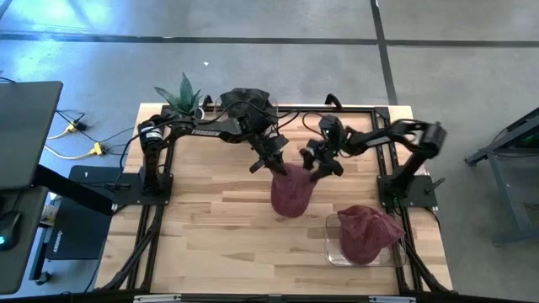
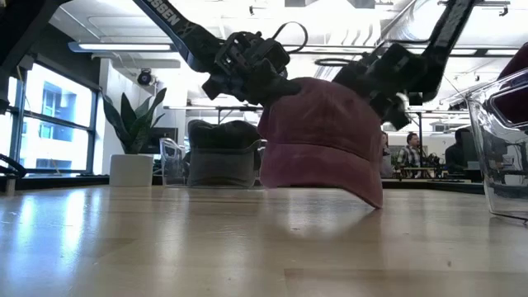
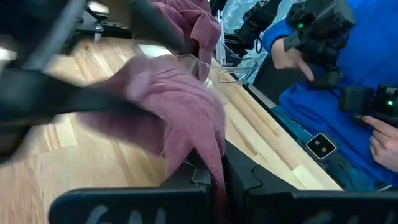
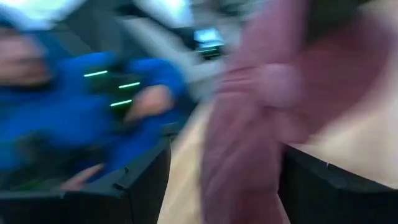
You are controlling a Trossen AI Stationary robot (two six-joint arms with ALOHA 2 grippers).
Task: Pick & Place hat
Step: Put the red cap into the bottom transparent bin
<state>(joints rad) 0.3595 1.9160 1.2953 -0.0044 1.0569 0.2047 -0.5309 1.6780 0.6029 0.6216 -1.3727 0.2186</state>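
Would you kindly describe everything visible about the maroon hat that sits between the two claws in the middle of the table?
The maroon hat is a soft cap of faded, washed-looking cloth with a rounded crown and a brim drooping to the wooden table. It sits mid-table, its lower edge on the wood. The left claw is shut on a fold of its cloth, seen pinched between the fingers in the left wrist view. The right claw is at its other side with jaws open. A second maroon hat lies apart in a clear bin.

Blurred maroon hat [image 4: 249, 124] hung between the right gripper's [image 4: 221, 186] two dark, spread fingers [image 4: 140, 186]; a person in a blue top [image 4: 68, 118] stood beyond.
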